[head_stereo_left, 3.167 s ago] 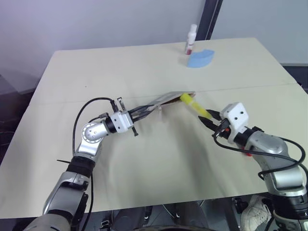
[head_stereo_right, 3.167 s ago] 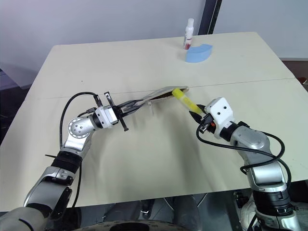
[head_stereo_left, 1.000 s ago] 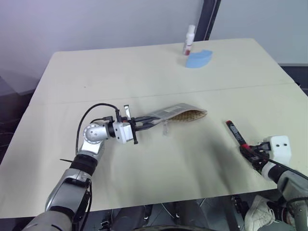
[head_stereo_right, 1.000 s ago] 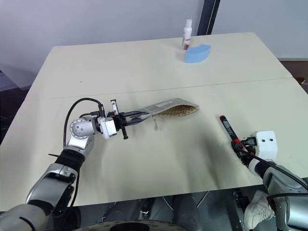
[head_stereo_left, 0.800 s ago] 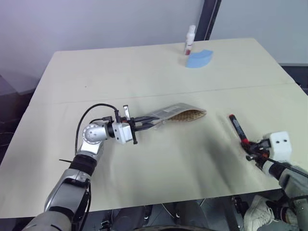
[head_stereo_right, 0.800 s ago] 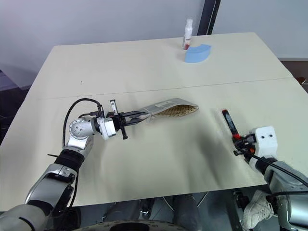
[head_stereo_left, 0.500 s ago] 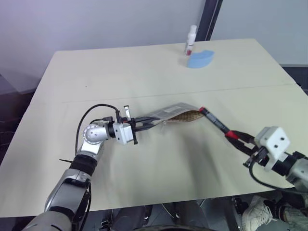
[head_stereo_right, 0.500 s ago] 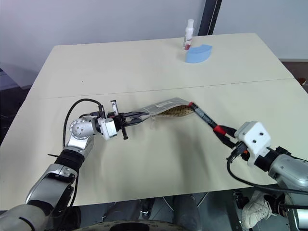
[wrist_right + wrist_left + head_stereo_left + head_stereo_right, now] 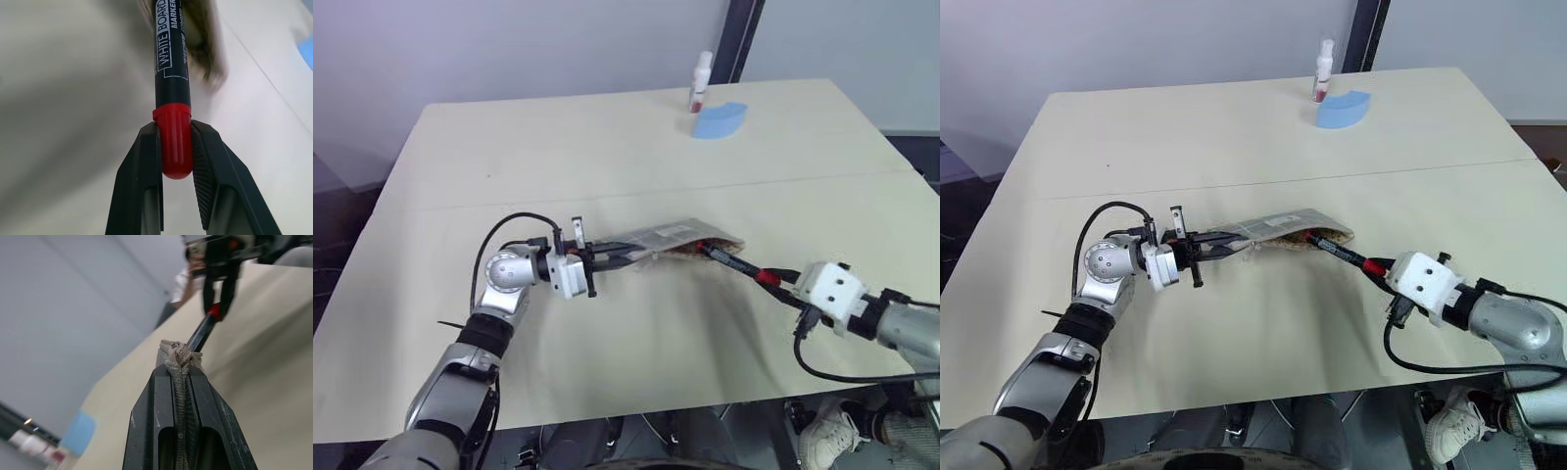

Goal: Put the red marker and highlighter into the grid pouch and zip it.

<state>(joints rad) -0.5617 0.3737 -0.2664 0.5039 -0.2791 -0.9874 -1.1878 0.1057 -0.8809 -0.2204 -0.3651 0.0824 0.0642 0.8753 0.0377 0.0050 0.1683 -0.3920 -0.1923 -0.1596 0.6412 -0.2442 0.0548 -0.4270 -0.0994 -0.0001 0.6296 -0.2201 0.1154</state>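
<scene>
Main risk: the red marker (image 9: 1344,255) jamming on the lip of the grid pouch (image 9: 1283,227) instead of sliding in. I judged this likely because the mouth was only slightly parted and my push came in at a shallow angle, so the fabric could fold or get shoved back. Second risk: I held only the marker's rear red cap, so a snag could twist it or pop it out of my grip. Third: the pouch could slip from my left side, which pinched just a thin fabric edge.

My right gripper (image 9: 177,147) had its jaws narrowed tight on the marker's red end; the black labelled barrel pointed ahead, tip just inside the pouch mouth, most of the marker outside. My left gripper (image 9: 182,377) had jaws fully closed, clamping the pouch's end opposite the mouth, lifting that end well off the bench.

Highlighter: I couldn't see it anywhere; probably inside the pouch, couldn't confirm. Zipper not closed. White bottle (image 9: 1320,70) and blue fan-shaped piece (image 9: 1344,108) sat well beyond the pouch, far side of the bench, out of the way.
</scene>
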